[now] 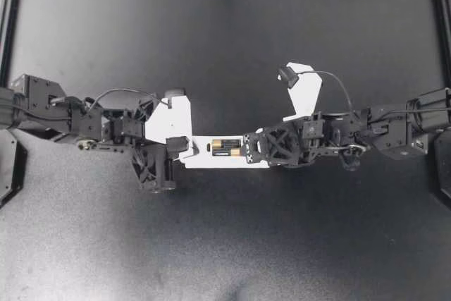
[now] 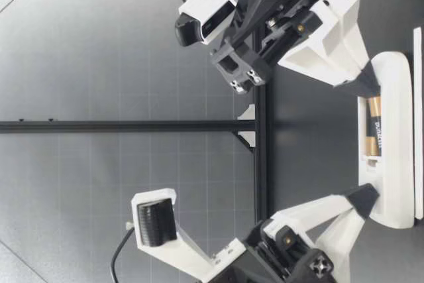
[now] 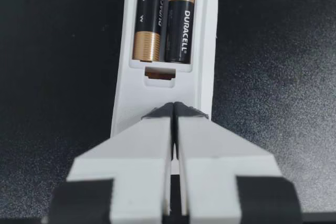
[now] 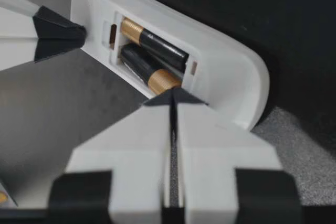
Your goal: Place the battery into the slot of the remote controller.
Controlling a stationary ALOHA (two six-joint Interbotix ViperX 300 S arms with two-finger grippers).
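Batteries (image 1: 227, 145) both in remote (image 1: 201, 159) slot. Left gripper (image 1: 188, 146) closed, empty, tip on remote end. Right gripper (image 1: 246, 150) closed, empty, tip at battery. Seems seating step; next, gentle press down.

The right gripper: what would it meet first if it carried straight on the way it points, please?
Most likely the nearer battery: my right gripper, shut, points at its gold end in the slot of the remote, and may be touching it; depth is unclear.

1. This was a robotics lab bench: a matte black tabletop (image 1: 225, 47) was edged by a black metal extrusion frame (image 2: 132, 126).
2. A pale grey gridded wall panel (image 2: 99, 64) stood behind it.
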